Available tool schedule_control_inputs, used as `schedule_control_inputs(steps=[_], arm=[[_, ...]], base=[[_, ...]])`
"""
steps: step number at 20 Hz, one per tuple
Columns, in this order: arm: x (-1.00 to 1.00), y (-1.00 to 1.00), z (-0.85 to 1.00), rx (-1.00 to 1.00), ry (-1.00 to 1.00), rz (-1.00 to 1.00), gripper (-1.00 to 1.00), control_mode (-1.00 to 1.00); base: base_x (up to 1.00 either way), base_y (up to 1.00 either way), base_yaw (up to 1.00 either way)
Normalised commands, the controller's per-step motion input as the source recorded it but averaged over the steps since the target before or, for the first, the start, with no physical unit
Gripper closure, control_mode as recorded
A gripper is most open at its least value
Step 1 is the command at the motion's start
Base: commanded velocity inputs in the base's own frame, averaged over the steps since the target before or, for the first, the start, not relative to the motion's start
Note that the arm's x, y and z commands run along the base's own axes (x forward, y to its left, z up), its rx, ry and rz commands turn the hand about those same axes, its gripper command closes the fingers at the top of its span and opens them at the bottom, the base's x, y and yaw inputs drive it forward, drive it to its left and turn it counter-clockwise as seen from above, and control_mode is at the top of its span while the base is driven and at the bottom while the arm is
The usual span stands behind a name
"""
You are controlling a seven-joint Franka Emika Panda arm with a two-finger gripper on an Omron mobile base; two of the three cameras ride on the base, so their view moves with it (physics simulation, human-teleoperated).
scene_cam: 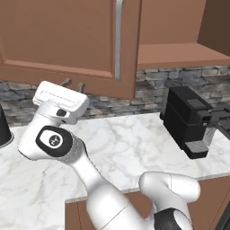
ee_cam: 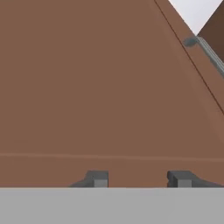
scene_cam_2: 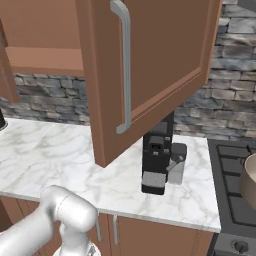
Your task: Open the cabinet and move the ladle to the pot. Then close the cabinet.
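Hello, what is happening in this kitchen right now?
The white robot arm holds its tool up under the wall cabinet, close to the wood, with nothing between its fingers. Both cabinet doors stand swung open over the marble counter. A black coffee machine sits on the counter, and the pot waits on the stove at the right edge. The ladle has already been moved to it.

White arm bent upward, tool (ee_cam: 139,179) fingers parted, nothing between.

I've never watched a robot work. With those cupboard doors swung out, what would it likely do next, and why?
Probably push the cabinet doors shut. The doors hang open, the fingertips grip nothing, and the ladle is already fetched.
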Motion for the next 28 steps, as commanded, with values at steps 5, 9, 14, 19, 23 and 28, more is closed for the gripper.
schedule_control_inputs(steps=[5,9,14,19,23,28], arm=[[1.0,-0.49,0.08,0.12,0.06,0.0,-1.0,-1.0],[1.0,-0.45,0.16,0.16,0.07,0.03,-1.0,-1.0],[0.97,-0.48,0.17,0.18,0.09,0.06,-1.0,-1.0],[0.99,-0.49,0.17,0.18,0.11,0.08,-1.0,-1.0],[0.55,-0.47,0.27,0.16,0.07,0.08,-1.0,-1.0],[-0.85,-0.39,0.36,0.04,0.0,0.09,-1.0,-1.0]], base=[[0.0,0.0,0.0],[0.0,0.0,0.0],[0.0,0.0,0.0],[0.0,0.0,0.0],[0.0,0.0,0.0],[0.0,0.0,0.0]])
